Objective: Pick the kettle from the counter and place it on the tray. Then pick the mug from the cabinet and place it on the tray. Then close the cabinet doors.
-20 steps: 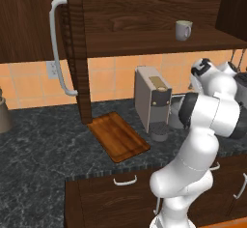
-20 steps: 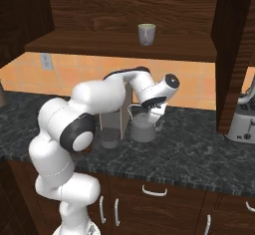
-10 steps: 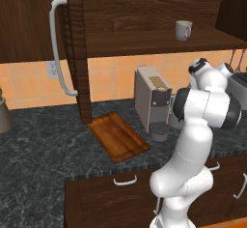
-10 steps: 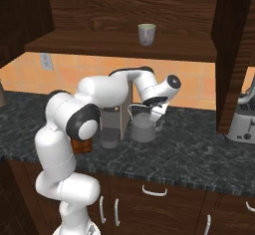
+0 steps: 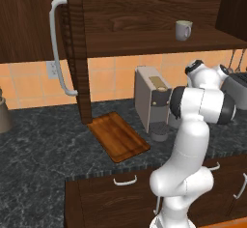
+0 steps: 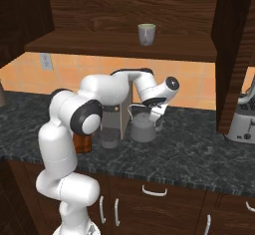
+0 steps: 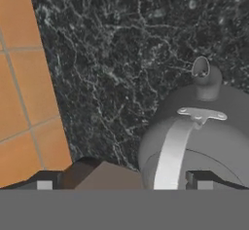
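Observation:
The grey metal kettle (image 6: 143, 129) stands on the dark marbled counter (image 6: 199, 149), just right of a beige machine. My gripper (image 6: 157, 117) hangs open right above the kettle's right side. In the hand view the kettle (image 7: 209, 126) sits low and right, its spout pointing away. Its arched handle (image 7: 170, 156) rises between my fingertips (image 7: 204, 180), nearer the right one, and my gripper (image 7: 124, 182) holds nothing. The reddish-brown tray (image 5: 118, 136) lies on the counter left of the machine. The off-white mug (image 6: 146, 34) stands on the open cabinet's shelf (image 5: 144, 43).
The beige coffee machine (image 5: 152, 99) stands between tray and kettle. The left cabinet door (image 5: 75, 53) hangs open over the tray's far end, and the right door (image 6: 229, 55) juts out right of the kettle. A toaster (image 6: 242, 122) sits far right, a dark pot (image 5: 4, 116) far left.
The arm's elbow has swung up and in toward the base, while the open hand has stayed over the kettle, edging slightly right. Nothing else moved.

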Tool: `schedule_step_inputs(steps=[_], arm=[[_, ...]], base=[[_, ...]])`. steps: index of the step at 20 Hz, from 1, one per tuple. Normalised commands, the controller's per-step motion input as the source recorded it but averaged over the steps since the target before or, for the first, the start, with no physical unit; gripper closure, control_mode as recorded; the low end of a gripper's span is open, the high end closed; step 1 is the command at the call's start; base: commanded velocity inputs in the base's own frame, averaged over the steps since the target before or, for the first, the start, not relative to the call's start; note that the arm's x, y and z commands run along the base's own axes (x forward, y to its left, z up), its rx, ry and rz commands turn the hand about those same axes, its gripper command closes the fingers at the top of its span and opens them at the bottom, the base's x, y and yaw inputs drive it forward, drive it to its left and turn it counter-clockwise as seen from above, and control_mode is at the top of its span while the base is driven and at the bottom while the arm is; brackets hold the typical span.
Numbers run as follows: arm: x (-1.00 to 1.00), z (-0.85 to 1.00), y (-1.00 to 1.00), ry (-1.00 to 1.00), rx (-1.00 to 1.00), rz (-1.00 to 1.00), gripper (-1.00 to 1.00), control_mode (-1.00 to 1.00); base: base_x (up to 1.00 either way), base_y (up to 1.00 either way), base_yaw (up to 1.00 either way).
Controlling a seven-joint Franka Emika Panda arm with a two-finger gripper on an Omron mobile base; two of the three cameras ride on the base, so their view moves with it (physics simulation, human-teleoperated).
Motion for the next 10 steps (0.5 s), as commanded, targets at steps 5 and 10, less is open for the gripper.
schedule_step_inputs(steps=[5,10], arm=[[0.00,-0.28,0.00,0.00,0.00,0.00,-1.00,-1.00],[-0.05,-0.28,0.01,0.00,0.00,0.00,1.00,-1.00]], base=[[0.00,0.00,0.00],[0.00,0.00,0.00]])
